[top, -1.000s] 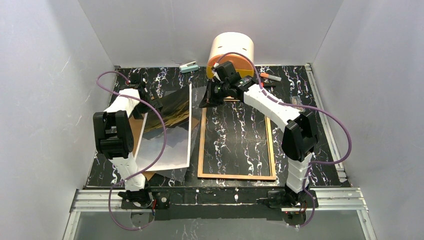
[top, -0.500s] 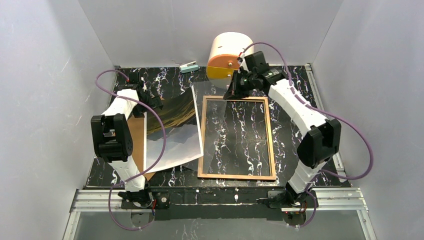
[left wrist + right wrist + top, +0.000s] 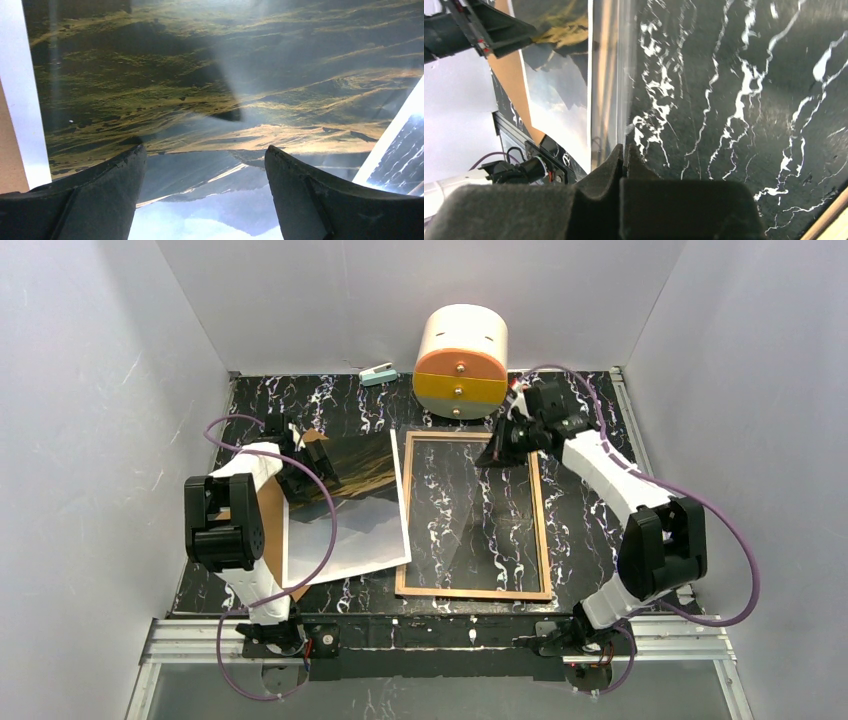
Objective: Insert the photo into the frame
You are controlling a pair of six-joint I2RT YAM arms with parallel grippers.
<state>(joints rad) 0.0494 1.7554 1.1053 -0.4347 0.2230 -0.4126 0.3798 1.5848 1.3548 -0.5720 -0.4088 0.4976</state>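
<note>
The frame lies flat mid-table with its tan wooden rim up. My right gripper is at the frame's far edge, shut on the edge of a thin clear pane that lies over the frame's opening. In the right wrist view the closed gripper pinches the pane. The photo, landscape side up, lies left of the frame on the brown backing board. My left gripper is open over the photo's dark far part. In the left wrist view the gripper stands just above the print.
A white and orange round drawer unit stands at the back, close to the right arm. A small pale stapler-like item lies at the back left. White walls enclose the table on three sides. A metal rail runs along the near edge.
My right arm swung to the right, carrying the clear pane from over the photo's edge to over the frame. The photo settled flatter and my left gripper shifted slightly right over it.
</note>
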